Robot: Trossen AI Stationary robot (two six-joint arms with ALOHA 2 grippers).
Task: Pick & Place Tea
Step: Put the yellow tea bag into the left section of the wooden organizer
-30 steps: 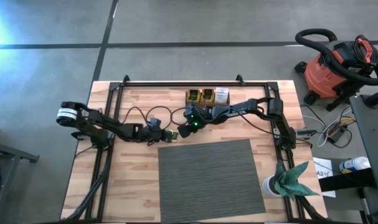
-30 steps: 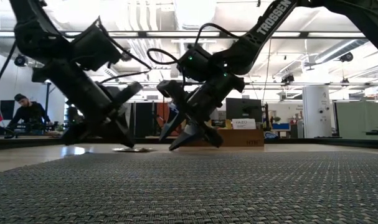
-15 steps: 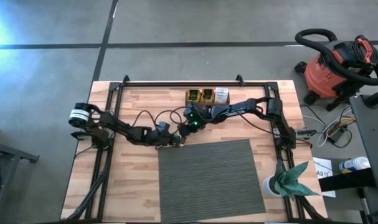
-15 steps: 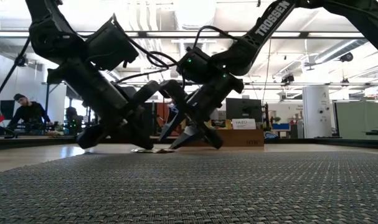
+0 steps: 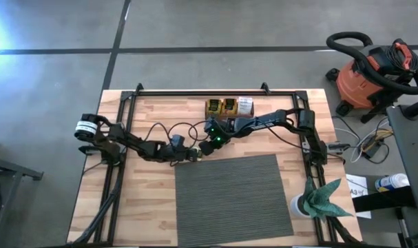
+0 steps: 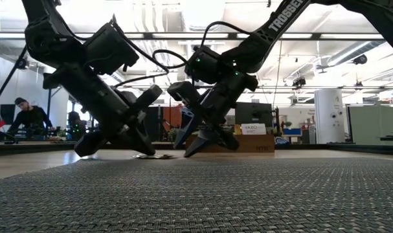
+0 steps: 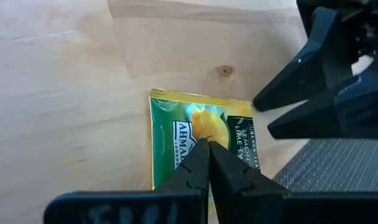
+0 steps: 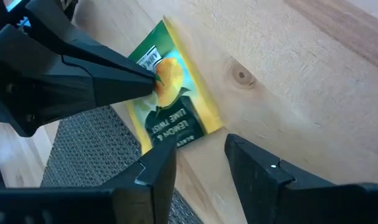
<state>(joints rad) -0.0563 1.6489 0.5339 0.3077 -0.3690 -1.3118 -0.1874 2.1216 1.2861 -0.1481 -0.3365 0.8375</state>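
Tea sachet (image 7: 198,146), green/yellow w/ lemon print, lies flat on the wooden table (image 5: 147,207), just off the far left corner of the grey mat (image 5: 233,196). From my seat I see the left gripper (image 7: 207,146) w/ fingers pinched fully together, tips pressing down on the middle of the sachet; it's pinned, not lifted, nothing between the fingers. In the right wrist view those closed tips sit on the lemon picture of the sachet (image 8: 170,102). Right gripper (image 8: 198,152) hovers just beside the sachet's edge nearest the mat, fingers spread apart, empty, not touching it as far as I can tell. Low view shows both grippers angled down toward the same spot, sachet (image 6: 151,155) flat between them. Wooden tray (image 5: 229,107) w/ more sachets sits near the table's far edge, apart from both grippers.
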